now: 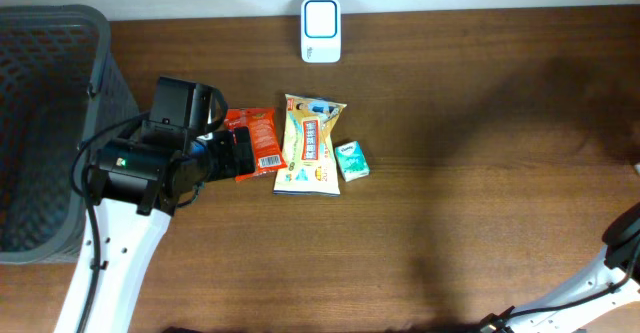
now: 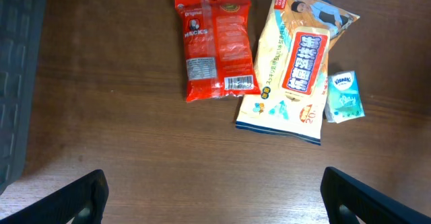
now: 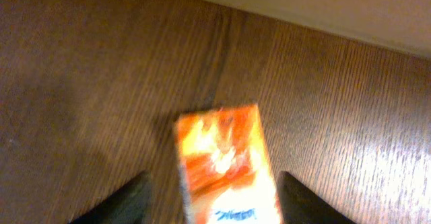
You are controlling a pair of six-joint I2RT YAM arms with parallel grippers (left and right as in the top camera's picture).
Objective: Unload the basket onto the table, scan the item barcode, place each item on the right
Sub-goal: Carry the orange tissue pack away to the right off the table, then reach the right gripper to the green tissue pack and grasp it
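The left gripper hangs wide and empty over the red packet, left of centre in the overhead view, barcode facing up. The right gripper stands parted around a blurred orange box, seemingly unclamped. A careless pinch could crumple the barcode or drag the touching yellow bag. There is one red packet, one yellow bag, one tissue pack, one orange box and one scanner

One each: red packet, yellow bag, tissue pack, orange carton, scanner, basket.
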